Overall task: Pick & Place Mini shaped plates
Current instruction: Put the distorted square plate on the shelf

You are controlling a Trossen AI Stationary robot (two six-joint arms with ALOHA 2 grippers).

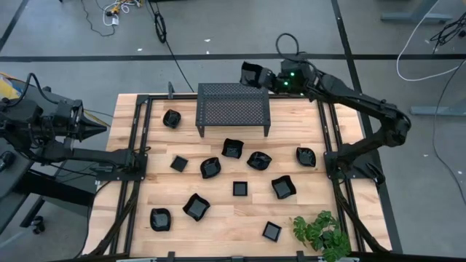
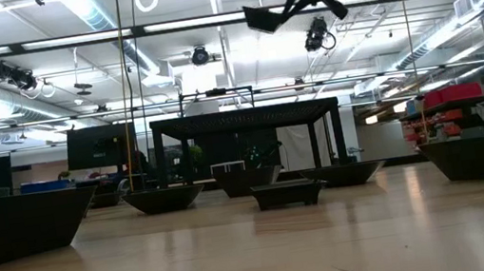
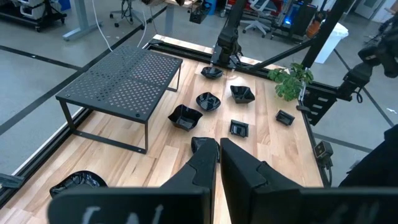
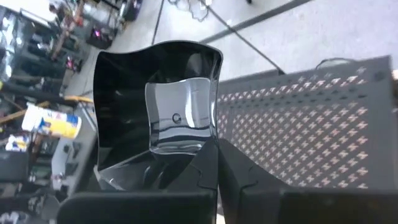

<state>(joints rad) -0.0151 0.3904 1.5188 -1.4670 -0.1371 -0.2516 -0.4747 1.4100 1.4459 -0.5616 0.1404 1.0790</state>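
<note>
Several small glossy black plates lie scattered on the wooden table (image 1: 218,218), among them a wavy one (image 1: 258,160) and a square one (image 1: 239,188). My right gripper (image 1: 262,76) is shut on another black plate (image 1: 251,73) and holds it high in the air by the far right corner of the black perforated stand (image 1: 233,108). The low view shows this plate (image 2: 265,17) near the top of the picture. My left gripper (image 1: 100,129) hovers shut at the table's left edge and holds nothing. My right gripper pinches the plate's rim (image 4: 208,138) at one corner between its two fingers. The fingers slant down from the table's right side toward the far left. The plate is lifted clear and tilted, and its hollow side (image 4: 177,115) faces the wrist camera.
The stand rests on its legs at the far middle of the table. A green plant (image 1: 320,233) sits at the near right corner. Black frame rails (image 1: 131,182) run along the left and right sides. Bare wood shows between the plates.
</note>
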